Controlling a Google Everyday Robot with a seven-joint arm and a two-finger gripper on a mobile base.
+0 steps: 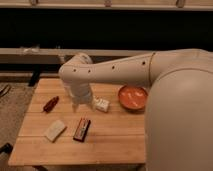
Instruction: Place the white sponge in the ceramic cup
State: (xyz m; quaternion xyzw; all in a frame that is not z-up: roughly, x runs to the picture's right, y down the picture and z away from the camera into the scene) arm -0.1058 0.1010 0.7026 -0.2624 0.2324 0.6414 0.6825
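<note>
The gripper [82, 104], jaws spread and holding nothing, hangs over the middle of the table [115, 145], with the white sponge [55, 130] lying free below-left of it in the frame, its long axis slanting lower-left to upper-right.

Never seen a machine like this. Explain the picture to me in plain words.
The big white shape is a robot's arm, reaching in from the right over a wooden table. One camera looks down on it all. At the arm's end the gripper, a two-finger pincer, hangs open above the table between the red object and the small white box, holding nothing. In front lie the sponge, off-white and flat, and a dark bar beside it. The orange bowl sits to the right. No cup shows; the arm may hide it.
</note>
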